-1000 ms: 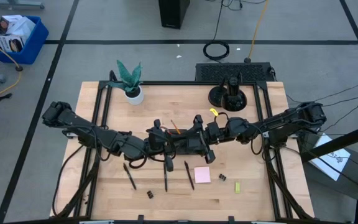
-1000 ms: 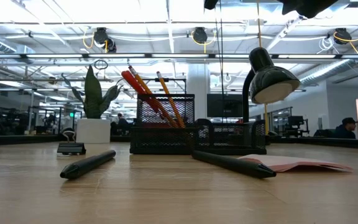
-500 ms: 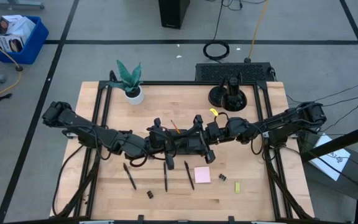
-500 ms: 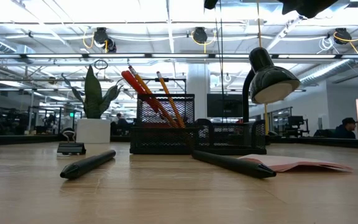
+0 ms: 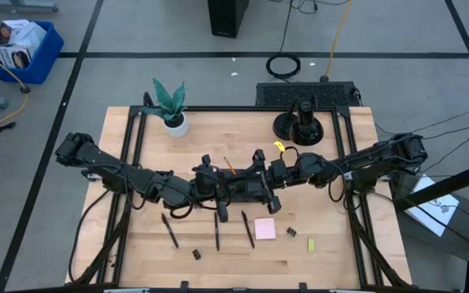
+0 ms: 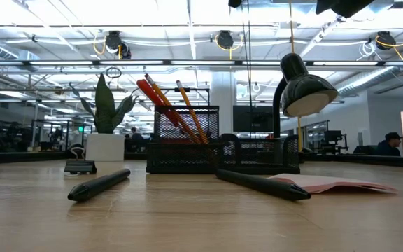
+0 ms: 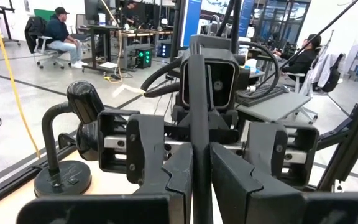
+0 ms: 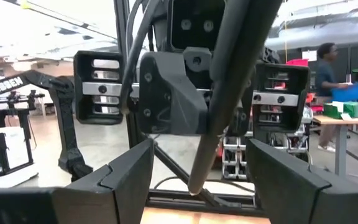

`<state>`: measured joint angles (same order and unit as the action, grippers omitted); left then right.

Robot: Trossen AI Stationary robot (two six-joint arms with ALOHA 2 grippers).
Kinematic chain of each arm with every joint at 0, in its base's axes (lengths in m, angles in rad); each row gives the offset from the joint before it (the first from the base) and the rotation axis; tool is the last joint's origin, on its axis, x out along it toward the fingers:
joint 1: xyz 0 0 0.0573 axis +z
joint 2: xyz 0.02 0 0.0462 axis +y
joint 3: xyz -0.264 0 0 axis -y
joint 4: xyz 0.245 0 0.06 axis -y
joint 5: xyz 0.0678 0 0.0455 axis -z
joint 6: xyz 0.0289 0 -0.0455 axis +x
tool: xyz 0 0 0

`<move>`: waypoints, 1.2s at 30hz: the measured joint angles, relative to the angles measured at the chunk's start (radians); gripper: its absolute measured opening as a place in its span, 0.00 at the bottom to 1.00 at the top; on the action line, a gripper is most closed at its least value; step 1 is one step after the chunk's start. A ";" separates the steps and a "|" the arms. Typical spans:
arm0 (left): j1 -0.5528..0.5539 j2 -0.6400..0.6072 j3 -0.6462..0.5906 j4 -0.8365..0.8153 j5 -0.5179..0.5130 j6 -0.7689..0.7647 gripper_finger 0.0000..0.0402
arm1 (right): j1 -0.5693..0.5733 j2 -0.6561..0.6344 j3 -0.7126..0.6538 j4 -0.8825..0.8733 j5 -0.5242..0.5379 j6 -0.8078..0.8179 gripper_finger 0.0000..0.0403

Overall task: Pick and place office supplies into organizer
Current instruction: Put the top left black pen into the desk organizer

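pens (image 5: 216, 230) are lying loose on the wooden table (image 5: 340, 244), three of them in a row near the front edge, with a pink sticky pad (image 5: 265, 229) to their right, then a small black clip (image 5: 290, 233) and a yellow-green piece (image 5: 311, 245). another clip (image 5: 195, 255) is sitting in front of the pens. the organizer (image 6: 187, 155) is standing in the middle of the table, mostly hidden under the arms in the high view; in the low view orange pencils (image 6: 189, 112) and a red-handled item are leaning in its tall mesh cup.

both arms are meeting over the organizer, facing each other. the left gripper (image 5: 216, 185) is clamping a black pen (image 7: 197, 124) between its fingers (image 7: 166, 180), the pen standing up through the narrow gap between them and rising past the front of the other arm. the right gripper (image 5: 255, 181) is sitting just across from it, its fingers (image 8: 120, 177) standing wide apart on either side of that same pen (image 8: 229, 81), which is hanging between them without touching either one.

a potted plant (image 5: 170, 104) is standing at the back left of the table and a black desk lamp (image 5: 299, 122) at the back right. people are sitting at desks in the room beyond.
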<state>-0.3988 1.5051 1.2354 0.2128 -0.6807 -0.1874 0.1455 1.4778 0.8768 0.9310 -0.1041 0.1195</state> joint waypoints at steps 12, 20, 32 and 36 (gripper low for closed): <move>0.000 0.000 0.000 -0.002 0.000 0.000 0.13 | -0.002 0.060 0.000 0.076 0.000 0.012 0.62; 0.000 0.000 0.000 -0.003 0.001 0.000 0.13 | -0.002 0.059 0.001 0.083 -0.001 0.011 0.62; 0.000 0.001 0.000 -0.004 0.004 0.000 0.13 | -0.002 0.059 0.001 0.089 -0.001 0.000 0.50; 0.000 0.001 0.000 -0.004 0.004 0.000 0.13 | -0.002 0.059 0.001 0.089 0.000 0.000 0.44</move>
<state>-0.3988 1.5059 1.2354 0.2092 -0.6765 -0.1871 0.1436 1.5368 0.8780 1.0203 -0.1039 0.1190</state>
